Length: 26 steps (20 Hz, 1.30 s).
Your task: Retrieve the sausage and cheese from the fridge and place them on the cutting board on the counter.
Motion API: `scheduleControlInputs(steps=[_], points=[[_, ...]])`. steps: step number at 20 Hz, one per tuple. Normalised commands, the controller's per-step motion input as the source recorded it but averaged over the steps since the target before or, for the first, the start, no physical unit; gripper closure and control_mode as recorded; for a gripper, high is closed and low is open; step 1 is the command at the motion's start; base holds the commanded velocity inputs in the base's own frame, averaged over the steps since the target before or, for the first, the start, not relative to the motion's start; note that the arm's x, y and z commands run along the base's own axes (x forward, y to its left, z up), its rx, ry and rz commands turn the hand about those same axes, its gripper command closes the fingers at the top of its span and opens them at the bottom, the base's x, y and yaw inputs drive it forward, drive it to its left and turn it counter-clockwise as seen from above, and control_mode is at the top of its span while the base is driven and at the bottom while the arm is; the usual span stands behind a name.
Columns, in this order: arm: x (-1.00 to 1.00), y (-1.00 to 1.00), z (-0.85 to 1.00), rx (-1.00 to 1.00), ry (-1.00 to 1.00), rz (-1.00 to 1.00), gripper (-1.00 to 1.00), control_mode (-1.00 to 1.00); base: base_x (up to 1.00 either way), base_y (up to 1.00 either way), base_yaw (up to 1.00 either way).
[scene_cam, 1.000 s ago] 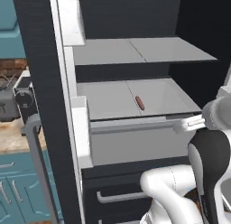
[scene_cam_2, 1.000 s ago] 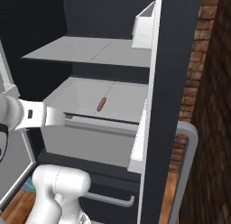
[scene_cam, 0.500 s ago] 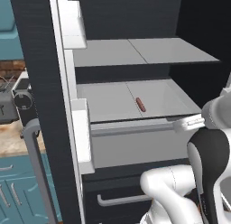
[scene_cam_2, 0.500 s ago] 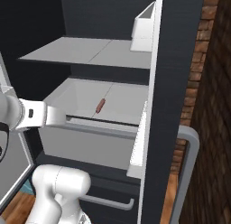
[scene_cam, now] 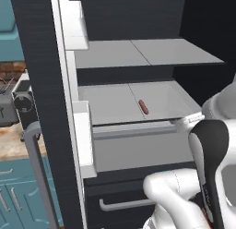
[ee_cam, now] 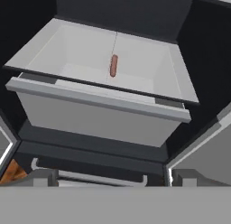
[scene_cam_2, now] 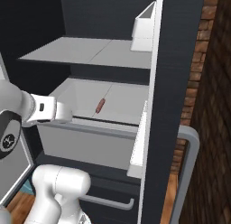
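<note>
Nothing much has shifted since before: sausage (ee_cam: 113, 65) lies loose in the fridge (scene_cam: 41, 85) tray. My fingers (in view, holding nothing) wait outside.

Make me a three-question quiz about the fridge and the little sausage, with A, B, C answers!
1. Where does the sausage lie?
A. On the lower shelf
B. On the top shelf
C. In a door bin

2. What colour are the fridge shelves?
A. Teal
B. Pale grey
C. Red

3. How are the fridge doors?
A. Both shut
B. Taken off
C. Open

Answers: 1 A, the sausage rests flat on the lower shelf, below the bare top shelf. 2 B, both shelves are pale grey against the black inside. 3 C, the shelves show and the doors stand swung out at both sides.
</note>
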Motion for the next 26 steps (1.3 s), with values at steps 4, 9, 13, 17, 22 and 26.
scheduleControlInputs(steps=[4,9,13,17,22,26], points=[[0.71,0.00,-0.08,0.01,0.27,0.05,-1.00,-1.00,0.00,0.00,0.00],[0.39,-0.02,-0.16,0.04,0.08,0.01,-1.00,-1.00,0.00,0.00,0.00],[0.29,0.00,-0.36,0.04,0.01,0.00,-1.00,-1.00,0.00,0.00,0.00],[0.29,0.00,-0.46,0.02,0.00,0.00,-1.00,-1.00,0.00,0.00,0.00],[0.29,0.00,-0.23,0.04,0.00,0.00,-1.00,-1.00,0.00,0.00,0.00],[0.37,0.00,-0.03,0.09,0.00,0.00,-1.00,-1.00,0.00,0.00,0.00]])
